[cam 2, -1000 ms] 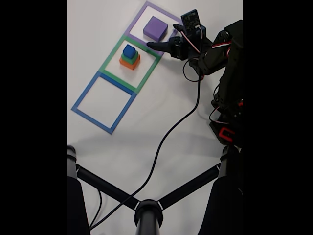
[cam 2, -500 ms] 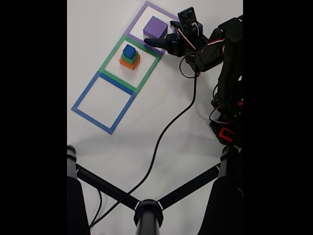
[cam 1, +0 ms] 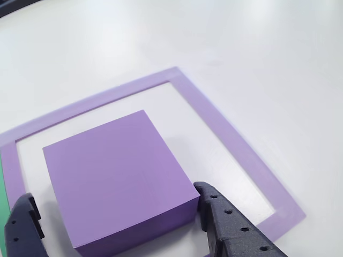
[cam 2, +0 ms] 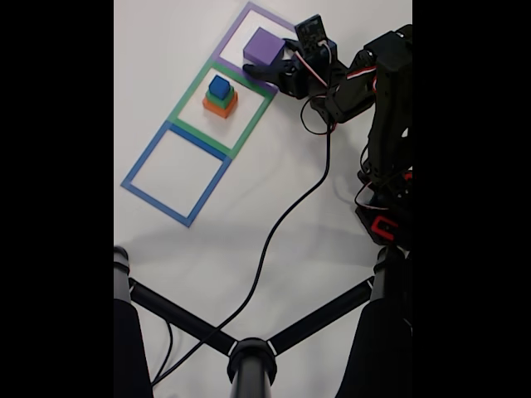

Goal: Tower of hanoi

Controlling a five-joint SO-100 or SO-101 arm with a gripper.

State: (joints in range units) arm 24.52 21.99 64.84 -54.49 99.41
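Right between my two fingers sits the big purple block, flat on the table inside the purple tape square. My claw is spread wide, one finger on each side of the block, and I am not squeezing it. I think I am spread this wide because the block is the fattest one. Past my claw, in the green tape square, the blue cube sits on the green block, which sits on the orange block. Farther off is the blue tape square, with nothing in it.
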